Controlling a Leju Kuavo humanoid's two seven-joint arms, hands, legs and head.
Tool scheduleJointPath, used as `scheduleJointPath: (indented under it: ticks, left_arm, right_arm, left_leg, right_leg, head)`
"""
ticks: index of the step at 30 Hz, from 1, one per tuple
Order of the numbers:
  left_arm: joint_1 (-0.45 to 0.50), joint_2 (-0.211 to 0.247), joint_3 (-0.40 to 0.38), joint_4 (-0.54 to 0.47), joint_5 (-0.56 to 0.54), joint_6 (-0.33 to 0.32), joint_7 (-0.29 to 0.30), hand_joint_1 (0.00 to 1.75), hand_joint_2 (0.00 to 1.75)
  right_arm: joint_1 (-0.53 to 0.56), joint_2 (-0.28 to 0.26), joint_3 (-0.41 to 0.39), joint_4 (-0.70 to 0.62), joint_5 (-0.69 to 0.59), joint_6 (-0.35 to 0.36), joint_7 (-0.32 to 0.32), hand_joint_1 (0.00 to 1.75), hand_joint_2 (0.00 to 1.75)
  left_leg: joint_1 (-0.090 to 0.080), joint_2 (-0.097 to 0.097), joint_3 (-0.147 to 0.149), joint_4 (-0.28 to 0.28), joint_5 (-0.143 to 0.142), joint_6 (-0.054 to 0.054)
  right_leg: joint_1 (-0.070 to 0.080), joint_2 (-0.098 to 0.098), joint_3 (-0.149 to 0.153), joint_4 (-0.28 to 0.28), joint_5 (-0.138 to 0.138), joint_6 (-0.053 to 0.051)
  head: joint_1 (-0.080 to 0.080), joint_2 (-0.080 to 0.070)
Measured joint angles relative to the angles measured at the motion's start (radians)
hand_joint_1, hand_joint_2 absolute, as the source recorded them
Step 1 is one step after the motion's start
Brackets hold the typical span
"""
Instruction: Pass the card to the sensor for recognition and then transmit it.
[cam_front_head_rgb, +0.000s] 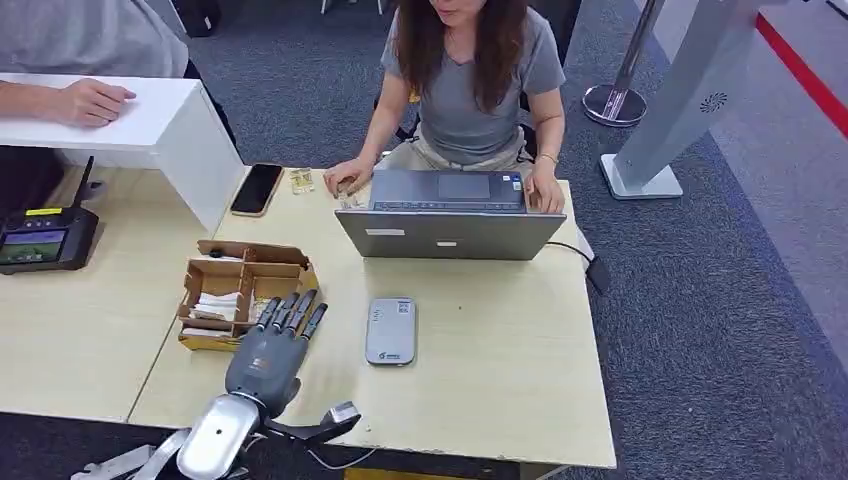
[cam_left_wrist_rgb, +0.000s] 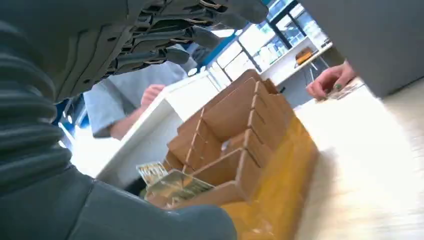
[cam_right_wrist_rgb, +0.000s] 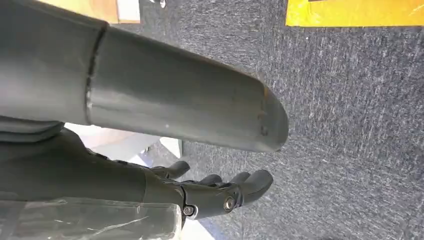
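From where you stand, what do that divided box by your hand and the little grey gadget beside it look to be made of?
The divided box looks like plain brown cardboard: matte, with thin folded partitions and raw edges, seen close in the left wrist view. The grey gadget appears to be smooth moulded plastic, with rounded corners and a slight sheen, though painted metal can't be ruled out.

1. Light wooden table (cam_front_head_rgb: 480, 340), standing on grey carpet (cam_front_head_rgb: 720, 300).
2. Cardboard divider box (cam_front_head_rgb: 240, 290) near the table's left front, with pale cards in its compartments.
3. Grey sensor pad (cam_front_head_rgb: 390, 330) lies flat just right of the box, apart from it.
4. Open grey laptop (cam_front_head_rgb: 450, 215) at the far edge.
5. Black phone (cam_front_head_rgb: 257, 188) at the far left corner; small clear items (cam_front_head_rgb: 301, 180) beside it.
6. Adjoining table (cam_front_head_rgb: 70, 320) on the left carries a black terminal (cam_front_head_rgb: 45, 240).
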Motion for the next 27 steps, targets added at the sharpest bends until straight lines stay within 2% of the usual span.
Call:
scheduleJointPath:
  ticks: [4,10,14,18,25,27]
  left_arm:
    - [0.060,-0.052,0.030,-0.037,-0.001,0.066,0.008,0.00,1.75]
    - [0.098,-0.089,0.053,-0.064,-0.001,0.085,0.008,0.00,1.75]
    - [0.135,-0.120,0.081,-0.110,-0.002,0.157,-0.001,0.00,1.75]
    - [0.176,-0.129,0.103,-0.168,-0.002,0.173,0.029,0.00,1.75]
    - [0.187,-0.129,0.109,-0.182,-0.003,0.173,0.030,0.00,1.75]
    - [0.214,-0.129,0.125,-0.215,-0.003,0.172,0.065,0.00,1.75]
  right_arm:
    - [0.000,0.002,0.000,-0.005,0.000,0.000,0.000,0.00,0.00]
    - [0.000,0.003,0.000,-0.007,0.000,-0.001,-0.001,0.00,0.00]
    - [0.002,0.007,0.007,-0.011,0.000,0.000,-0.002,0.00,0.00]
    - [0.010,0.010,0.040,-0.016,0.000,0.000,0.021,0.00,0.00]
    - [0.012,0.010,0.047,-0.016,0.000,0.001,0.024,0.00,0.00]
    - [0.014,0.010,0.063,-0.023,0.000,-0.005,0.019,0.00,0.00]
  left_leg:
    - [0.000,0.000,0.000,0.000,0.000,0.001]
    - [0.000,0.000,0.000,0.000,0.000,0.001]
    - [0.000,0.000,0.000,0.000,0.000,0.001]
    - [0.000,0.000,0.000,0.000,0.000,0.001]
    - [0.000,0.000,-0.001,0.000,0.000,0.001]
    - [0.000,0.000,-0.001,0.000,0.000,0.001]
  right_leg:
    - [0.000,0.000,0.000,0.000,0.000,0.000]
    - [0.000,0.000,0.000,0.000,0.000,0.000]
    - [0.000,0.000,0.000,0.000,0.000,0.000]
    - [0.000,0.000,0.000,0.000,0.000,0.000]
    - [0.000,0.000,-0.001,0.000,-0.001,0.000]
    - [0.000,0.000,-0.001,0.000,0.000,0.000]
  head:
    - [0.000,0.000]
    - [0.000,0.000]
    - [0.000,0.000]
    - [0.000,0.000]
    - [0.000,0.000]
    - [0.000,0.000]
